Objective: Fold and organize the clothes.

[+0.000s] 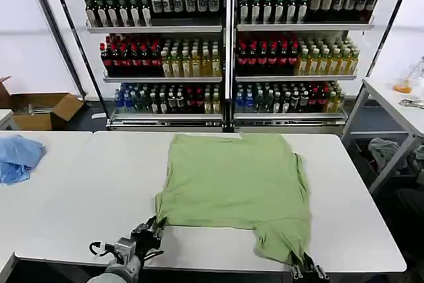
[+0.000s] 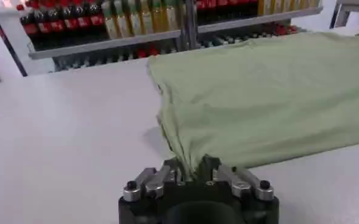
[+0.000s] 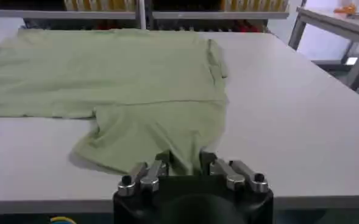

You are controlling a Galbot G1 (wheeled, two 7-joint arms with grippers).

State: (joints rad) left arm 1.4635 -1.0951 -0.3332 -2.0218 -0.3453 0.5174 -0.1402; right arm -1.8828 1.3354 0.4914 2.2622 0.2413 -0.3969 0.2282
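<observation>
Left tool (image 1: 147, 235) and right tool (image 1: 307, 271) each pinch the shirt's (image 1: 235, 183) near edge.
Your fabric is light and limp; grip its corners, lifting evenly off the counter (image 1: 86, 197).

Right tool (image 1: 309, 274) cut by head view's edge
</observation>
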